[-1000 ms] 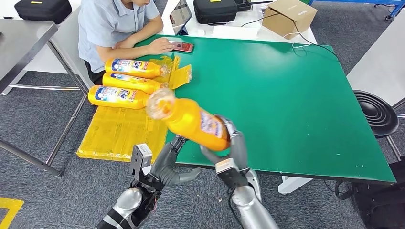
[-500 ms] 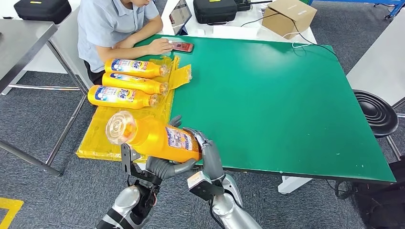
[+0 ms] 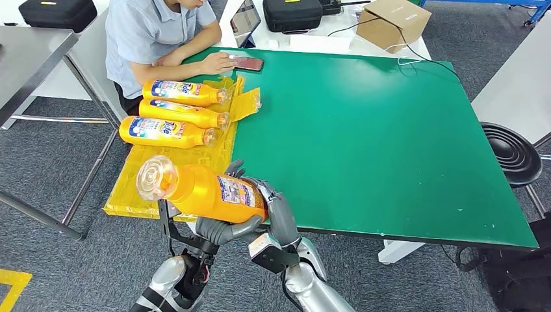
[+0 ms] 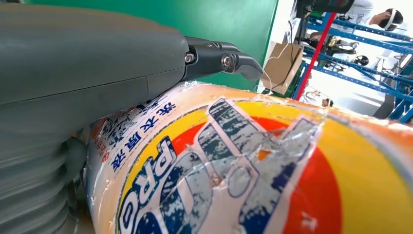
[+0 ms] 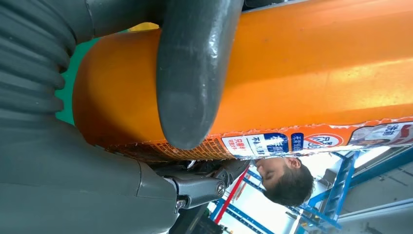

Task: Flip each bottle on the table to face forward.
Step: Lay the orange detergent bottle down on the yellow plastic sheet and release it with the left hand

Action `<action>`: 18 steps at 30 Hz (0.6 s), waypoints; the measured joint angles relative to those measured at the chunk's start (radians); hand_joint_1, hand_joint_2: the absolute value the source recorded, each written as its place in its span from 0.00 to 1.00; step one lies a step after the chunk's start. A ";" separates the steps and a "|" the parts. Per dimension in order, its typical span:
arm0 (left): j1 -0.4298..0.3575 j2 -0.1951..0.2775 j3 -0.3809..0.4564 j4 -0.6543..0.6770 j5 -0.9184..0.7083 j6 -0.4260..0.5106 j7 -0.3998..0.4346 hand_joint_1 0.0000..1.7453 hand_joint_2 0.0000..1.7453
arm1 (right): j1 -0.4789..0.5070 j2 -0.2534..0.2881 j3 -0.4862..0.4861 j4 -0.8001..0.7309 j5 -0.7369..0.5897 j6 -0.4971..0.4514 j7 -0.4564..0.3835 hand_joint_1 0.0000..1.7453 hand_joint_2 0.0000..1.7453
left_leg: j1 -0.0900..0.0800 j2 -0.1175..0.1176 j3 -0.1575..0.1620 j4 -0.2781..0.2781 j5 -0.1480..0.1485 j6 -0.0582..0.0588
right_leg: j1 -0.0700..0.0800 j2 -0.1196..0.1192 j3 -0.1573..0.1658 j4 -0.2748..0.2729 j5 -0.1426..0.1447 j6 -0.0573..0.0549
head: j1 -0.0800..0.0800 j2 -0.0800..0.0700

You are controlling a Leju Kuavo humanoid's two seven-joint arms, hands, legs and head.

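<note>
The bottle (image 3: 201, 190), which a second before had been held by the right hand (image 3: 276, 211) alone above the green table (image 3: 390, 143), had been carried across and lowered toward the near left edge, where it was now cradled from beneath by the left hand (image 3: 224, 229) as well. Since half a second before, only a slight further drop and leftward shift could be seen. The right hand's fingers were curled over the bottle's base end, the thick thumb (image 5: 187, 73) pressed flat on the orange wall; the left hand's fingers were stretched out open under the body, a dark fingertip (image 4: 229, 61) lying along the label. It was judged that a handover or a regrip for turning was under way, before the bottle could be laid beside the three bottles (image 3: 170, 112) already lined up on the yellow mat (image 3: 162, 175). The bottle was smooth, glossy orange plastic, rounded, with a clear ribbed cap and a wrinkled, peeling film label. The mat was thin, shiny and creased; the table was matte.
</note>
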 joint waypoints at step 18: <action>0.061 -0.018 0.071 -0.035 0.149 -0.017 0.008 0.00 1.00 | -0.043 0.025 0.000 0.151 0.036 0.043 0.000 1.00 1.00 | 0.000 0.001 0.000 0.000 0.000 0.000 | 0.000 0.000 -0.001 0.000 0.000 0.000 | 0.000 0.000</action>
